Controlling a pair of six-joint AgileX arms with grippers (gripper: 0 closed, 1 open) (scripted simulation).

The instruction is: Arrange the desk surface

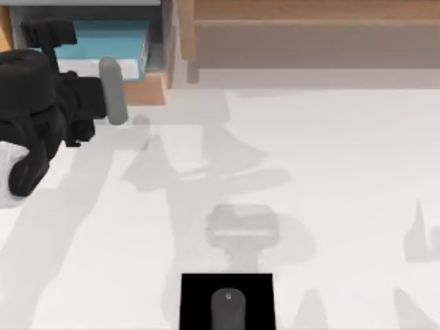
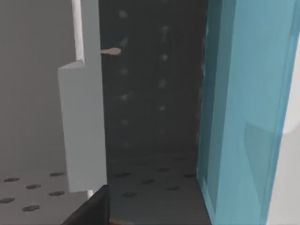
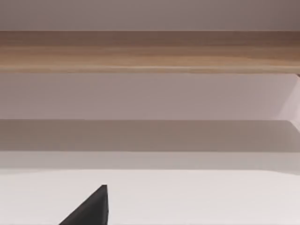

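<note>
You've got the desk surface [image 3: 197, 199] across the near part of the rt wrist cam: plain white, flat. Beyond it, light-wood shelf unit [image 3: 150, 51], a horizontal wood board running full width at 12 o'clock, w/ a pale back panel and a shadowed band under it. Black wedge [image 3: 91, 208] pokes in at ~7 o'clock; can't tell what it belongs to.

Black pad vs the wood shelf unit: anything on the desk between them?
Nothing solid. In the top view the desk surface between the black pad and the shelf unit is bare white, crossed by grey shadows.
</note>
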